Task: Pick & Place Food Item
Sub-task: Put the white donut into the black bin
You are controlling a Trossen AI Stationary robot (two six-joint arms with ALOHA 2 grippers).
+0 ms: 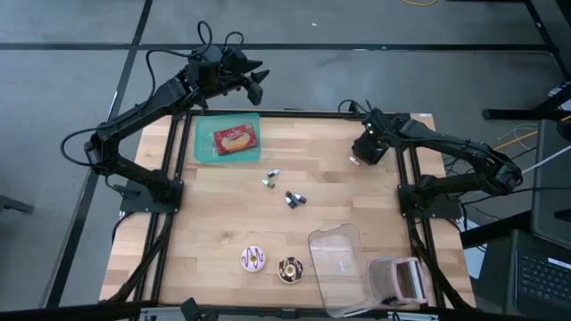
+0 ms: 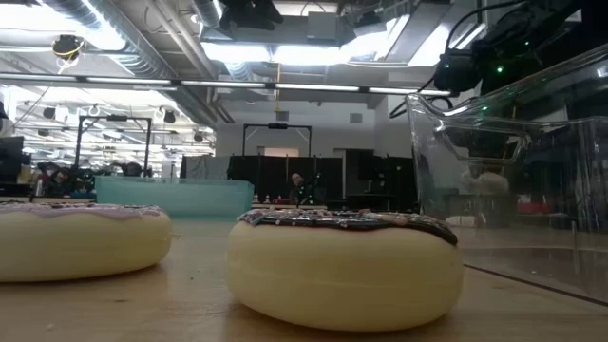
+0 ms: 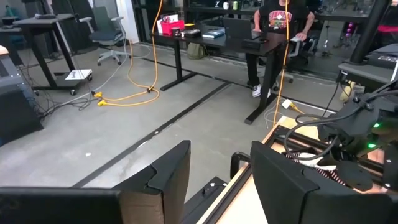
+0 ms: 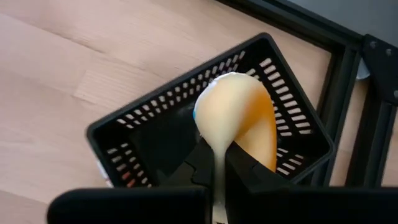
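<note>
**Yellow food piece pinched over the black basket**

Yellow and soft-looking, the food piece (image 4: 239,118) hangs from the right gripper (image 4: 214,163). The jaws are squeezed together on its thin lower edge. Right under it sits a black basket (image 4: 149,134) with slotted walls, at the far right corner of the wooden surface (image 1: 357,201). From above, the right gripper (image 1: 368,149) shows over that same corner.

The left gripper (image 1: 258,82) is up in the air past the far edge of the surface, just beyond the teal tray (image 1: 203,143). Its jaws stand apart and hold nothing. The wrist view shows its two dark fingers (image 3: 163,180) with a gap between them.

A red snack packet (image 1: 235,139) lies in the teal tray. A few small wrapped candies (image 1: 294,198) are scattered near the middle of the surface, between the tray and a clear plastic box (image 1: 339,267). Beside the clear box, on the tray's side, sit two doughnuts. One has pale icing (image 1: 254,259) and one has chocolate icing (image 1: 290,269). They lie close together but not touching.

A person (image 3: 280,37) sits at a desk in the room beyond.
</note>
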